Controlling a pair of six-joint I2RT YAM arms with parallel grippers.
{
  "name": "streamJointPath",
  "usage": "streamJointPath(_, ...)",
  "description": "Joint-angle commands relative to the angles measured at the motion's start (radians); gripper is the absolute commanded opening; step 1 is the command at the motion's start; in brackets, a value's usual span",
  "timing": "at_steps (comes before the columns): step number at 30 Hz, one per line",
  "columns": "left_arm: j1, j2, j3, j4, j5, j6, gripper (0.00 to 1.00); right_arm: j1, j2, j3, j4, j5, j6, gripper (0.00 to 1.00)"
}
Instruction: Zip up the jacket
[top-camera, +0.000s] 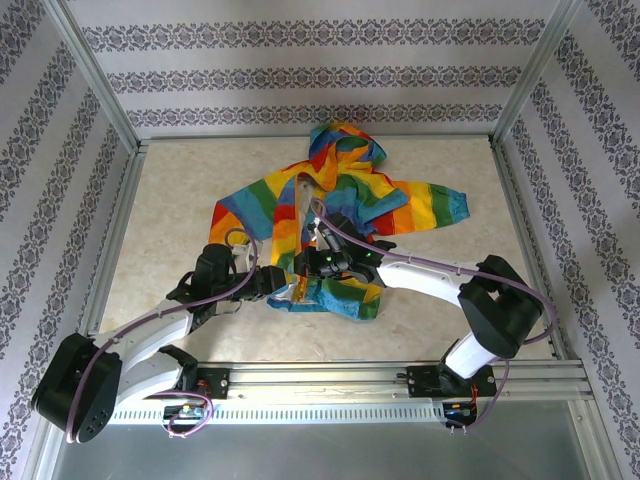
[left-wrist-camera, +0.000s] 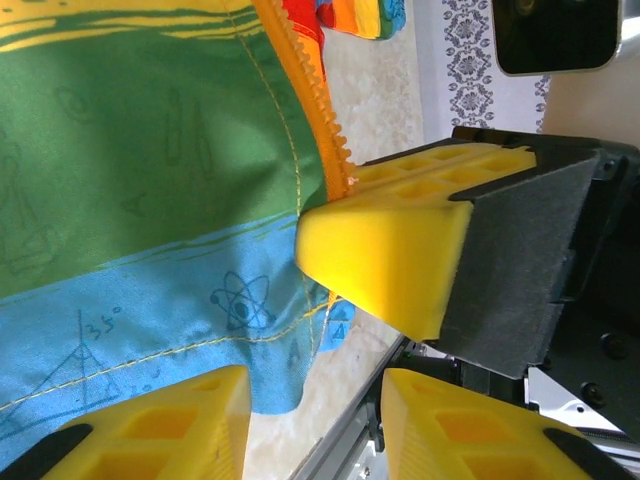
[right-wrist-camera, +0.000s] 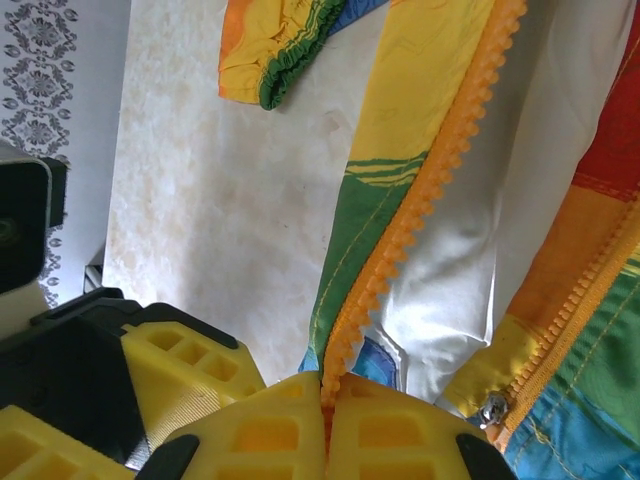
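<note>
— Thin, limp jacket, flat on worktop?
— Yes (featherlight, slippery). Right fingers clenched on zipper tape; left fingers released, hem between them. Best held by stiff tape, beside slider right of clenched fingers.

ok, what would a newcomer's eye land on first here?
The rainbow-striped jacket lies unzipped in the middle of the pale tabletop, its colours loud against it. Next comes the right gripper, shut on the orange zipper tape near the hem. The left gripper is open right beside it at the blue bottom edge.
</note>
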Motion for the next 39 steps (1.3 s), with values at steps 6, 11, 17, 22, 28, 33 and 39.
streamJointPath(6, -0.012, 0.037, -0.042, 0.175, -0.017, -0.070, 0.27, -0.002, 0.026, 0.007, 0.032, -0.024, 0.015, 0.00)
streamJointPath(11, -0.014, 0.064, -0.048, 0.224, -0.010, -0.086, 0.26, -0.001, 0.034, 0.008, 0.040, -0.030, 0.020, 0.00)
streamJointPath(17, -0.013, 0.084, -0.047, 0.253, -0.001, -0.093, 0.23, -0.002, 0.034, 0.001, 0.044, -0.032, 0.024, 0.00)
streamJointPath(22, -0.013, 0.102, -0.047, 0.271, 0.007, -0.094, 0.23, -0.002, 0.035, 0.003, 0.040, -0.031, 0.023, 0.00)
streamJointPath(28, -0.013, 0.128, -0.053, 0.297, 0.013, -0.104, 0.24, -0.001, 0.040, 0.007, 0.034, -0.035, 0.021, 0.00)
streamJointPath(33, -0.013, 0.142, -0.052, 0.312, 0.026, -0.107, 0.23, -0.002, 0.047, 0.010, 0.034, -0.036, 0.021, 0.00)
streamJointPath(39, -0.012, 0.144, -0.050, 0.293, 0.022, -0.101, 0.22, 0.000, 0.052, 0.014, 0.035, -0.034, 0.024, 0.00)
